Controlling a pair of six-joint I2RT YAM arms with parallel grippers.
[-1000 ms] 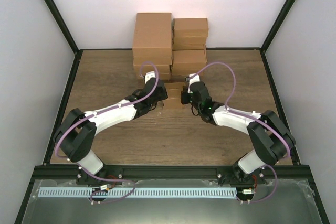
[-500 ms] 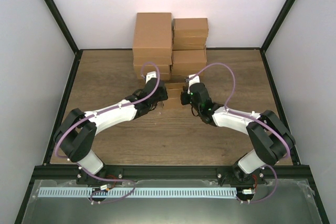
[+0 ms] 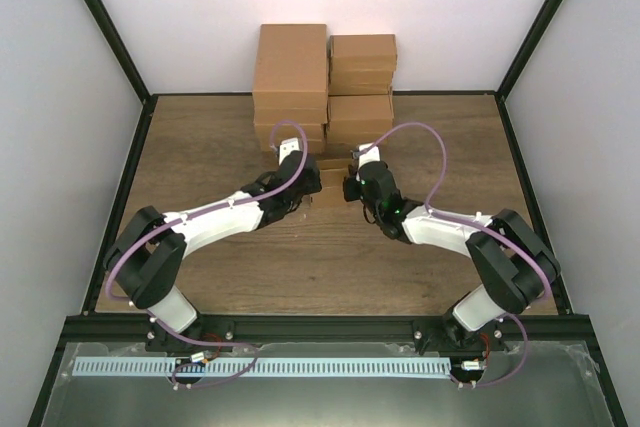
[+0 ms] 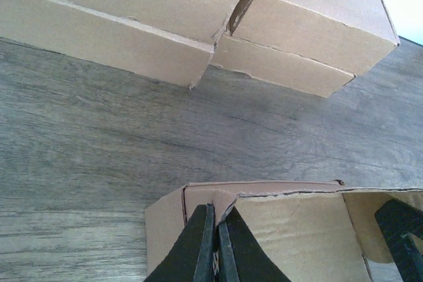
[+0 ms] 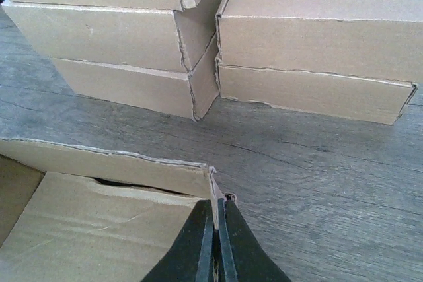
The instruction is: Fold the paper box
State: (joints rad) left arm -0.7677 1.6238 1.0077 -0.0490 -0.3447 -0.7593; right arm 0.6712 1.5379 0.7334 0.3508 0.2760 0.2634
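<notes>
A brown paper box lies partly folded on the wooden table between my two grippers, in front of the stacked boxes. My left gripper is shut on the box's left side wall, with the cardboard pinched between its black fingers. My right gripper is shut on the box's right side wall at the far corner. The box's open inside shows in the right wrist view, and also in the left wrist view. The box's far wall stands upright.
Several folded brown boxes are stacked at the back of the table, just behind the held box; they also show in the left wrist view and the right wrist view. Black frame rails border the table.
Both grippers have stayed nearly in place with the box still held between them. Their grips have not changed.
</notes>
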